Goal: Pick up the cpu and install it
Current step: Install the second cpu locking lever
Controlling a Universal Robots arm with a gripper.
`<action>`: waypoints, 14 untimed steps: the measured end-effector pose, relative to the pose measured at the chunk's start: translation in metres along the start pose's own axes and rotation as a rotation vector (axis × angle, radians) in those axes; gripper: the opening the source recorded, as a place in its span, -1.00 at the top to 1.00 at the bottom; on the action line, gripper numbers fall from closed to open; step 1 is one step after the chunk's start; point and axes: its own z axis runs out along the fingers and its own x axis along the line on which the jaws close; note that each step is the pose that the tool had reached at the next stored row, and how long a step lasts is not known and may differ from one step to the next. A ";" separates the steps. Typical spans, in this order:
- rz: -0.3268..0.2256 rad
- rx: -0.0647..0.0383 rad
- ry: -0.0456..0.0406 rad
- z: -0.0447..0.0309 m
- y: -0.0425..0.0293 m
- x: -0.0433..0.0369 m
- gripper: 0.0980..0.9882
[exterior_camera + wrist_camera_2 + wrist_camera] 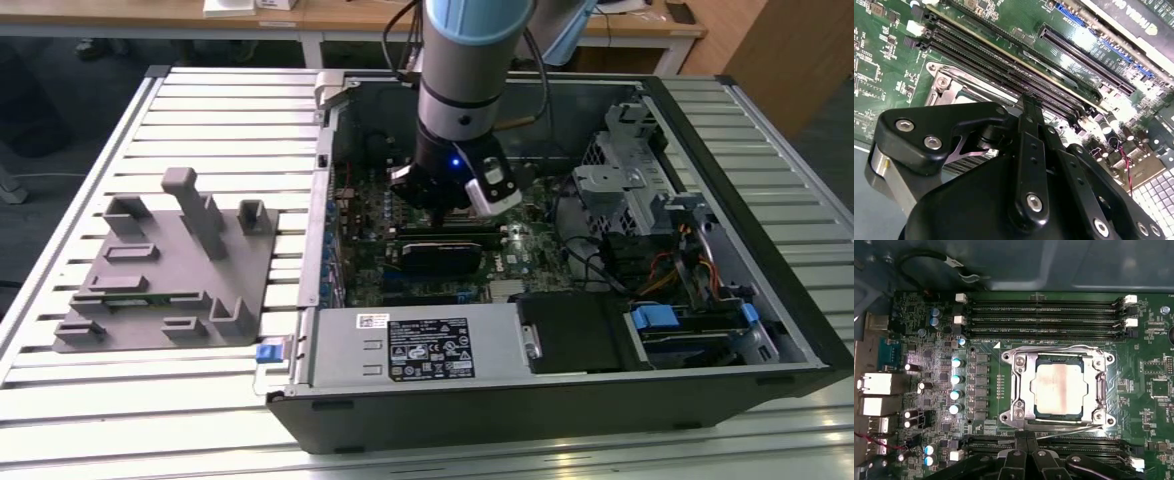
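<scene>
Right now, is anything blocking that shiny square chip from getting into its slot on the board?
No. In the first wrist view the cpu already lies inside the metal-framed socket, with nothing visible over it. The gripper hovers beside it.

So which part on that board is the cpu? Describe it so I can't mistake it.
Find the open computer case, then the green motherboard inside it. The cpu lies flat in the metal-framed socket, between two banks of long black memory slots. It is the board's one plain silvery square, set inside that frame.
</scene>
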 end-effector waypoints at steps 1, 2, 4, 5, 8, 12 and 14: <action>0.000 -0.004 -0.0001 0.0001 -0.0001 0.0000 0.98; 0.001 -0.009 -0.0003 0.0002 -0.0003 0.0001 0.98; 0.003 -0.018 -0.0006 0.0001 -0.0014 0.0003 0.98; 0.005 -0.021 -0.0007 0.0001 -0.0020 0.0007 0.98; 0.008 -0.023 -0.0010 -0.0001 -0.0039 0.0017 0.98; 0.011 -0.024 -0.0013 0.0000 -0.0047 0.0051 0.98; 0.012 -0.026 -0.0014 0.0001 -0.0052 0.0067 0.98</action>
